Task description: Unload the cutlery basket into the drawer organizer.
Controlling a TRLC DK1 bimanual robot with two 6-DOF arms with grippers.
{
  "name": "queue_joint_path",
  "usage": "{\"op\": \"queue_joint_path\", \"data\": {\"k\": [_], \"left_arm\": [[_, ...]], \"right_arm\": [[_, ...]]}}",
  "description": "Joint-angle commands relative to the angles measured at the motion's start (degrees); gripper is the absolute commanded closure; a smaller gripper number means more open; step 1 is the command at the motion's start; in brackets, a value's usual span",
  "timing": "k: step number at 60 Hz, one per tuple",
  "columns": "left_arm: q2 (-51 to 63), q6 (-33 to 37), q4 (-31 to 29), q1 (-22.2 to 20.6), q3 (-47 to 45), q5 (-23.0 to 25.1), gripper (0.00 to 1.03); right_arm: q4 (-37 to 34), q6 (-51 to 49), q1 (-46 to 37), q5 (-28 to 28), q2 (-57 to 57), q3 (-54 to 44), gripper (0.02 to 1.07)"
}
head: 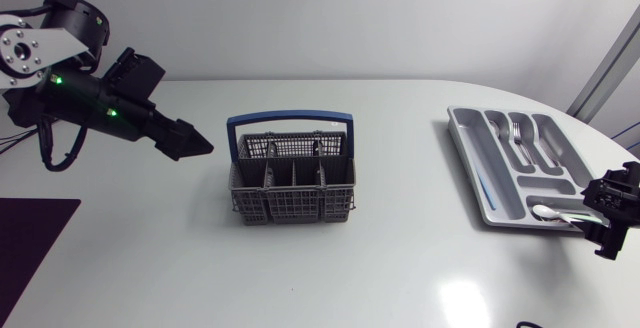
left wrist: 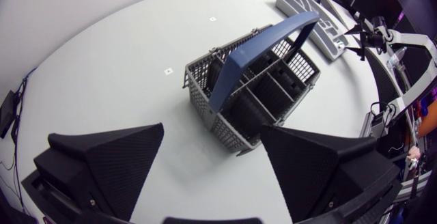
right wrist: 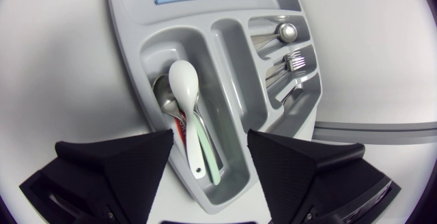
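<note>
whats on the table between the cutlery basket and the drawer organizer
Nothing. In the head view, the table between the cutlery basket and the drawer organizer is bare white surface.

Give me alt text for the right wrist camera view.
A white spoon lies over a metal spoon in one compartment of the grey drawer organizer, just ahead of the open right end effector. Forks sit in another compartment.

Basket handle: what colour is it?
Blue handle on a grey mesh basket; shows best in the left wrist view.
</note>
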Motion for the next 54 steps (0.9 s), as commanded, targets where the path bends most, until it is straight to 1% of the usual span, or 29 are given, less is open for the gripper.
{"op": "queue_joint_path", "data": {"k": [1, 7, 11, 14, 21, 29, 35, 40, 47, 54], "left_arm": [[-1.65, 2.14, 0.95, 0.67, -3.06, -1.67, 0.04], [-2.09, 2.93, 2.62, 0.58, -5.43, -3.52, 0.04], [-2.09, 3.28, 3.50, 0.50, -6.84, -3.87, 0.04], [-2.00, 3.37, 4.47, 0.41, -7.72, -4.31, 0.04], [-0.60, 3.55, 7.11, -0.03, -9.56, -5.63, 0.04], [1.60, 3.55, 8.34, -0.21, -9.65, -6.07, 0.04], [3.62, 3.55, 9.48, -0.65, -9.74, -6.07, 0.04], [5.20, 3.55, 10.80, -1.17, -9.74, -6.42, 0.04], [7.84, 3.19, 11.94, -2.23, -8.60, -6.59, 0.04], [9.07, 3.11, 13.26, -3.63, -8.07, -6.59, 0.04]], "right_arm": [[-3.54, 2.82, -0.40, -1.70, -4.38, 0.84, 0.12], [-7.76, 8.45, 0.83, -4.78, -10.00, 1.46, 0.11], [-11.10, 13.11, 3.65, -5.74, -12.90, 1.63, 0.10], [-12.16, 16.53, 6.63, -5.74, -15.01, 0.84, 0.10], [-13.47, 27.61, 16.92, -4.86, -19.67, -1.09, 0.10], [-13.74, 39.47, 29.22, -1.88, -20.90, -0.92, 0.10], [-12.68, 48.09, 41.00, 2.34, -20.38, -0.83, 0.10], [-11.36, 53.62, 48.12, 4.80, -18.62, -0.04, 0.10], [-8.99, 58.63, 56.20, 8.50, -14.66, 1.19, 0.10], [-7.94, 62.68, 60.60, 9.55, -10.18, 3.04, 0.10]]}}
